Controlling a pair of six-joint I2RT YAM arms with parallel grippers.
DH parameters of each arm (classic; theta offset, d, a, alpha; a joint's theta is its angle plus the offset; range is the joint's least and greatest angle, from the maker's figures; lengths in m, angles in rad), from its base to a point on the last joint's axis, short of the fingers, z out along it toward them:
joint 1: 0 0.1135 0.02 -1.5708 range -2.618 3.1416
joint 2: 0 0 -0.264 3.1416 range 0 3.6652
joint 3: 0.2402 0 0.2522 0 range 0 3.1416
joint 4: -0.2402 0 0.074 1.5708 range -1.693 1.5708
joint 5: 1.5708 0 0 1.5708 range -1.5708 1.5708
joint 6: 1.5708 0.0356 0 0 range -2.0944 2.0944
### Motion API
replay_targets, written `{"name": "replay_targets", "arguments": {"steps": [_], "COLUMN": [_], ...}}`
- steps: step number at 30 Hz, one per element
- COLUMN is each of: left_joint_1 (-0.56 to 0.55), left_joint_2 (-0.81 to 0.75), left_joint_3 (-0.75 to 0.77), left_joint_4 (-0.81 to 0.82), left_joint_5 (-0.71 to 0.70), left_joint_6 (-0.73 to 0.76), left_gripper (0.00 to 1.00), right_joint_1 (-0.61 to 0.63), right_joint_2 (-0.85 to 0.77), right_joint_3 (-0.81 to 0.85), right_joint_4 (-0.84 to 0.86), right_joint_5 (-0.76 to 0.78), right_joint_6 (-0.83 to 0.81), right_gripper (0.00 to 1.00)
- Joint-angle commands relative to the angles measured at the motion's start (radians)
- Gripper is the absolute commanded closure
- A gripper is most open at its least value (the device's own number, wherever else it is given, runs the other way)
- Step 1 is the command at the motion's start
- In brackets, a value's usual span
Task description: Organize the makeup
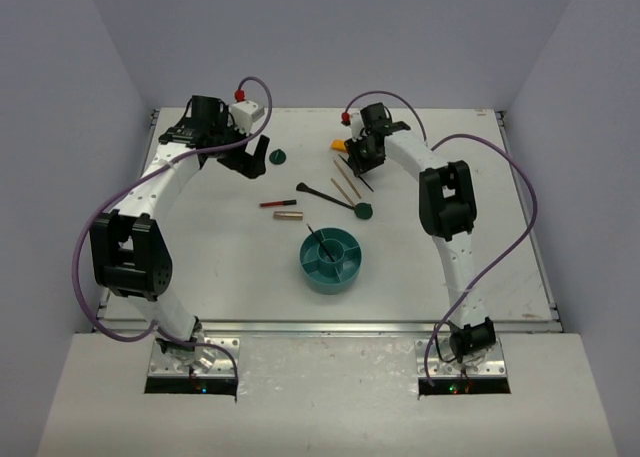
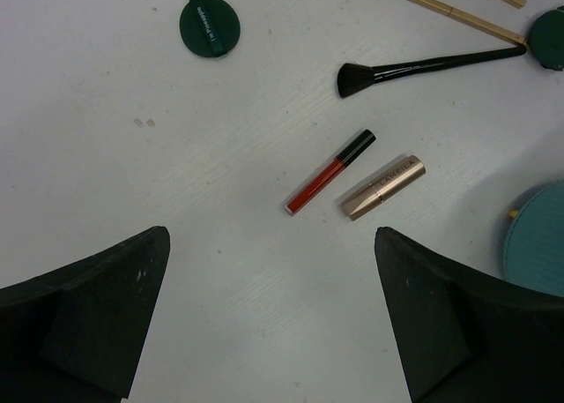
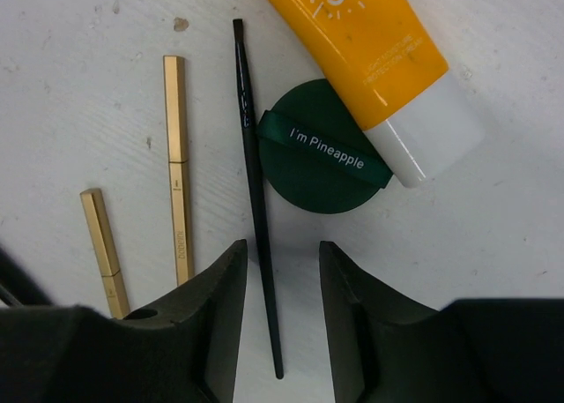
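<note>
- Right end effector (image 3: pixel 282 253) is partly spread and straddles the thin black brush (image 3: pixel 256 182). We see a gap on both sides, so there's no pinch yet.
- The brush lies on the surface (image 1: pixel 230 277) at the far right, across the edge of the green puff (image 3: pixel 308 178). The orange-and-white tube (image 3: pixel 370 41) overlaps the puff's other side.
- Risk: the handle sits nearer one finger, so that finger likely hits first and rolls or pivots the brush out of the jaws.
- Risk: the grip point is near the handle's tail. The long overhang could droop or swing once lifted.
- Risk: the brush is very thin. We can't tell finger height, and if they're too high they press together on nothing.
- Risk: the longer gold pencil (image 3: pixel 179 156) ends just beside the finger on its side, and the shorter gold pencil (image 3: pixel 104 244) is near too. Either could get nudged or trapped.
- Risk: lifting may drag the puff and shift the tube.
- Left end effector (image 2: pixel 269 244) is spread wide and empty, above the red gloss (image 2: pixel 330 182) and gold tube (image 2: pixel 383 187).
- If both arms head for the teal bowl (image 1: pixel 330 280) together, we'd expect a clash.
</note>
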Motion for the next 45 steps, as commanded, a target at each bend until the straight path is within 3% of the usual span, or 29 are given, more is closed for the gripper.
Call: {"name": "replay_targets", "arguments": {"steps": [1, 9, 11, 14, 18, 28, 41, 45], "left_joint_1": [0.016, 0.019, 0.019, 0.021, 0.021, 0.021, 0.021, 0.02], "left_joint_2": [-0.015, -0.021, -0.022, -0.022, -0.028, -0.036, -0.039, -0.035], "left_joint_3": [-0.003, -0.023, -0.026, -0.028, -0.043, -0.05, -0.022, -0.018], "left_joint_4": [0.029, 0.044, 0.048, 0.053, 0.052, 0.061, 0.04, 0.039], "left_joint_5": [0.001, -0.013, -0.013, -0.02, -0.025, -0.012, 0.031, 0.033], "left_joint_6": [-0.002, -0.007, -0.007, -0.008, -0.007, -0.015, 0.026, 0.032], "left_gripper": [0.0, 0.0, 0.0, 0.0, 0.0, 0.0, 0.0, 0.0], "right_joint_1": [0.013, 0.016, 0.019, 0.027, 0.028, 0.027, 0.002, 0.002], "right_joint_2": [0.018, 0.06, 0.061, 0.059, 0.037, -0.098, -0.39, -0.582], "right_joint_3": [-0.013, 0.032, 0.028, 0.001, -0.054, -0.141, -0.29, -0.441], "right_joint_4": [0.025, -0.008, -0.013, -0.031, -0.043, 0.035, 0.424, 0.672], "right_joint_5": [0.014, 0.025, 0.041, 0.067, 0.071, 0.084, -0.051, -0.247], "right_joint_6": [-0.025, -0.033, -0.042, -0.063, -0.078, -0.103, 0.003, 0.086], "right_gripper": [0.61, 0.65, 0.7, 0.88, 1.0, 1.0, 1.0, 1.0]}}
